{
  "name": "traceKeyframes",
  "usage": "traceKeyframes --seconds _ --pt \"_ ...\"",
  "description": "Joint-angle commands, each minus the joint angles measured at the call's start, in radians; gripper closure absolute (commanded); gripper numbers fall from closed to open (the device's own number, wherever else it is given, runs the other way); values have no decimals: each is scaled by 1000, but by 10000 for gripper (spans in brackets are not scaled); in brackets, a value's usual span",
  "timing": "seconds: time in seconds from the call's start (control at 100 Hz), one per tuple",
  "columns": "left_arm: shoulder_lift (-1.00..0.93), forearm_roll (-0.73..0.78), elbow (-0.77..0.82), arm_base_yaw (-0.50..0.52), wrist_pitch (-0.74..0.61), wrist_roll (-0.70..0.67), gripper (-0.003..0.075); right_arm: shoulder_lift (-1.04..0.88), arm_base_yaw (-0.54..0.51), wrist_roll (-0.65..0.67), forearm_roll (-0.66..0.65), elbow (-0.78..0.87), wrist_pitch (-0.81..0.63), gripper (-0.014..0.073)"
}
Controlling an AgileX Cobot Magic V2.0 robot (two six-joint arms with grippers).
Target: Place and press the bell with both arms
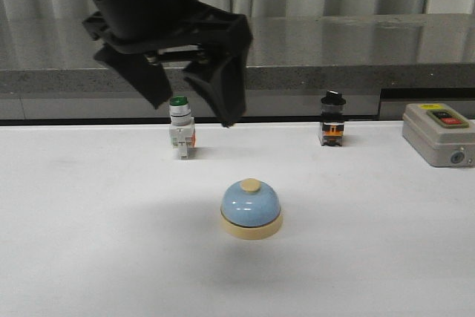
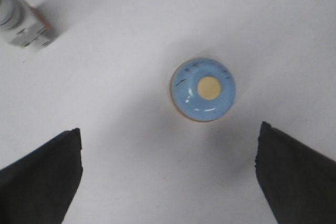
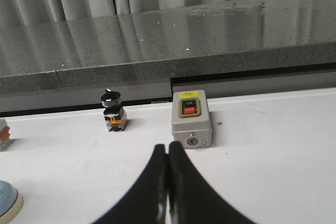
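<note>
Bell (image 1: 251, 209) sits upright mid-table (image 1: 89, 257), free; left gripper (image 1: 194, 109) hangs above it, jaws spread wide, empty; right gripper (image 3: 167, 182) pinched closed, holding nothing; dome likely rigid, light, slick, so grab low at the base ring.
</note>
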Motion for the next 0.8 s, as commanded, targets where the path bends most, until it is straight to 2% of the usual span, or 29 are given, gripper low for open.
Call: traceKeyframes --seconds 0.0,0.5,0.79 --pt "-91 -2 18 39 -25 -11 80 -21 -8 -3 -10 -19 -85 658" --pt "-501 -2 384 369 -249 -65 80 -21 -8 -3 -10 -19 -85 658" --pt "-790 -9 586 456 -322 -65 80 -21 -8 -3 -10 -19 -85 658"
